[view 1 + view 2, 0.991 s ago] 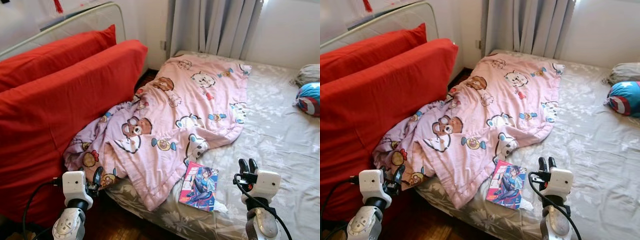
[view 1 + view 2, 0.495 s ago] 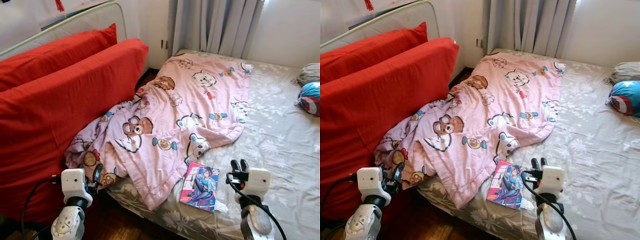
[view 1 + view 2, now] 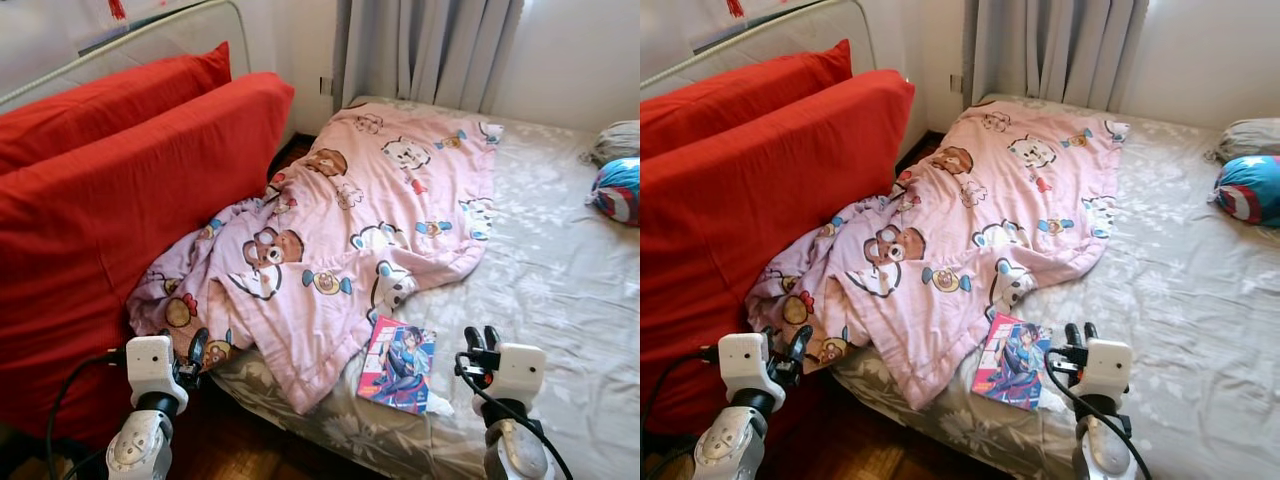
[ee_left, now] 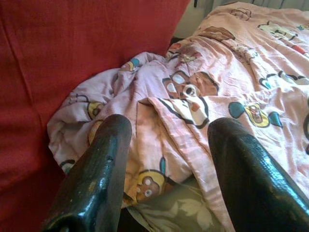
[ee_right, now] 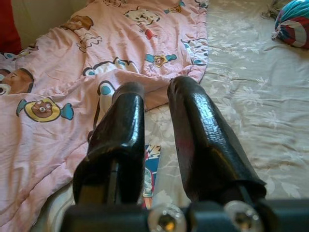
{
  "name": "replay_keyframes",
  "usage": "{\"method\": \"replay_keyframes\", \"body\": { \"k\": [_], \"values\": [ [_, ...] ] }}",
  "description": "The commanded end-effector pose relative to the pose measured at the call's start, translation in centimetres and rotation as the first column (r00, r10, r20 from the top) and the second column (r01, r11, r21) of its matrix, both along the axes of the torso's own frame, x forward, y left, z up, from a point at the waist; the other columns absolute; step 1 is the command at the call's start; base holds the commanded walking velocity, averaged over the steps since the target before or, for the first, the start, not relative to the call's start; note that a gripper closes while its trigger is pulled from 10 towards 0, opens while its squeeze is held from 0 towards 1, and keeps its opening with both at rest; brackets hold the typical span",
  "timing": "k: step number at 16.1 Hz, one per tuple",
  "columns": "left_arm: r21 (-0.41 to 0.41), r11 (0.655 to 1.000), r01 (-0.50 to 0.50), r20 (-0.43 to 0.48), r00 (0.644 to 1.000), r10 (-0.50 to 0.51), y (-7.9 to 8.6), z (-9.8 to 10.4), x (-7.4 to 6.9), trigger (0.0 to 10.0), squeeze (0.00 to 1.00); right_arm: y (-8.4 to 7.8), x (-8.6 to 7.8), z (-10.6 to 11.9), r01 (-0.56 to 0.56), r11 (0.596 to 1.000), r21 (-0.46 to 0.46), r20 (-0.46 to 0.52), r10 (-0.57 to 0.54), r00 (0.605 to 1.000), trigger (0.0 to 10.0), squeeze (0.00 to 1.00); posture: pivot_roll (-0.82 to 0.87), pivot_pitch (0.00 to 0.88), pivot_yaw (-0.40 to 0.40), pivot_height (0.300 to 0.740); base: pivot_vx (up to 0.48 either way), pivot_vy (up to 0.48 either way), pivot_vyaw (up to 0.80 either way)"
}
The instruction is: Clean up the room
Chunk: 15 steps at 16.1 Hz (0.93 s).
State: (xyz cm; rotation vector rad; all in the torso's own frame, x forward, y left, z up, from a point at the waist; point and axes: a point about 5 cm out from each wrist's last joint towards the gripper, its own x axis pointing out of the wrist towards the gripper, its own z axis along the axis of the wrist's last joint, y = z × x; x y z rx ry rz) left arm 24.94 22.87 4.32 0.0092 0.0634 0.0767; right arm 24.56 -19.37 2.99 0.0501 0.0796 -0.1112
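A pink cartoon-print blanket (image 3: 380, 200) lies rumpled across the left half of the bed, and one corner spills off the edge against the red cushions. A manga book (image 3: 398, 365) rests face up on the grey floral sheet (image 3: 560, 290) near the bed's front edge, with a scrap of white paper (image 3: 437, 404) at its corner. My right gripper (image 3: 480, 338) hovers just right of the book, open by a narrow gap and empty; the book (image 5: 150, 169) shows between its fingers. My left gripper (image 3: 196, 346) is open and empty, low beside the blanket's hanging corner (image 4: 145, 145).
Two big red cushions (image 3: 120, 200) stand on the left against a white frame. A blue and red round pillow (image 3: 618, 190) and a grey bundle (image 3: 615, 140) lie at the far right. Curtains (image 3: 420, 50) hang behind the bed. Dark wood floor (image 3: 260, 450) shows below.
The whole view has shifted slightly. My right gripper has drifted a little left, closer to the book. Nothing was taken hold of or let go.
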Motion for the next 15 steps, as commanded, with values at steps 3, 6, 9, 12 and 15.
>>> {"method": "replay_keyframes", "body": {
  "k": [3, 6, 9, 12, 15],
  "values": [
    [-0.014, 1.0, -0.009, 0.017, 1.0, 0.01, -0.07, 0.51, 0.28, 10.0, 0.0, 0.57, 0.41, 0.43, -0.029, 1.0, -0.002, -0.003, 0.029, 1.0, 10.0, 0.0, -0.02, 0.09, 0.002, 0.687, 0.0, 0.0, 0.0],
    [-0.019, 1.0, -0.007, 0.01, 1.0, 0.007, -0.16, 0.4, 0.07, 10.0, 0.0, 0.78, 0.47, 0.28, -0.036, 0.999, 0.003, -0.012, 0.036, 0.999, 10.0, 0.0, -0.02, 0.09, 0.003, 0.664, 0.0, 0.0, 0.0],
    [-0.02, 1.0, -0.004, 0.005, 1.0, 0.004, -0.19, 0.36, 0.12, 10.0, 0.0, 0.99, 0.46, 0.4, -0.047, 0.999, 0.004, -0.007, 0.047, 0.999, 10.0, 0.0, -0.02, 0.091, 0.003, 0.664, 0.0, 0.0, 0.0],
    [-0.021, 1.0, -0.002, 0.001, 1.0, 0.002, -0.21, 0.31, 0.0, 10.0, 0.0, 1.03, 0.53, 0.3, -0.043, 0.999, 0.005, -0.016, 0.043, 0.999, 10.0, 0.0, -0.02, 0.091, 0.003, 0.664, 0.0, 0.0, 0.0],
    [-0.022, 1.0, -0.001, -0.003, 1.0, 0.001, -0.16, 0.32, -0.03, 10.0, 0.0, 1.33, 0.68, 0.12, -0.049, 0.999, 0.011, -0.033, 0.049, 0.998, 10.0, 0.0, -0.02, 0.09, 0.005, 0.66, 0.0, 0.0, 0.0]
  ]
}}
